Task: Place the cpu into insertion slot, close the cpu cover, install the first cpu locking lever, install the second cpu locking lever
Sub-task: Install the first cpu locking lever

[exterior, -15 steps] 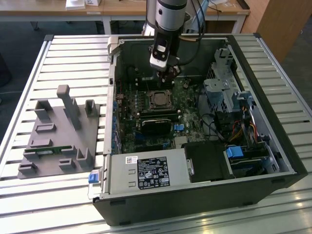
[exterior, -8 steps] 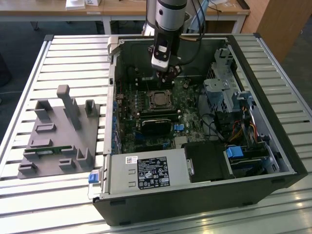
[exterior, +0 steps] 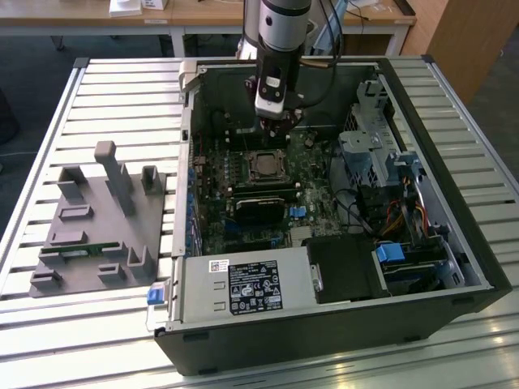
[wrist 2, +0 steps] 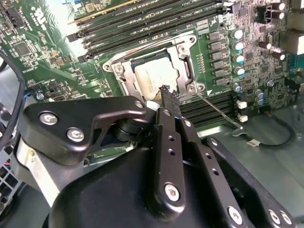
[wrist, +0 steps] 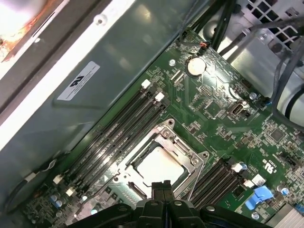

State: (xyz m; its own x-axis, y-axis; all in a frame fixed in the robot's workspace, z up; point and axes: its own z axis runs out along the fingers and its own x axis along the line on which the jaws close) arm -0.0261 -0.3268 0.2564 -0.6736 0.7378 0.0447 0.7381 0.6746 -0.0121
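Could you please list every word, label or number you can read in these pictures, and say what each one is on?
No text can be read.
black label on the power supply box: print too small to read.
small white sticker next to it: too small to read.
large white sticker on the case wall: blurred.
white lettering on the motherboard: too small to read.

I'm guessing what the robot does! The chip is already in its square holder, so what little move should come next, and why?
Probably slide the gripper sideways to the thin metal lever and press it down. The chip already lies under the closed silver cover, while that lever seems to stick out loose beside it.
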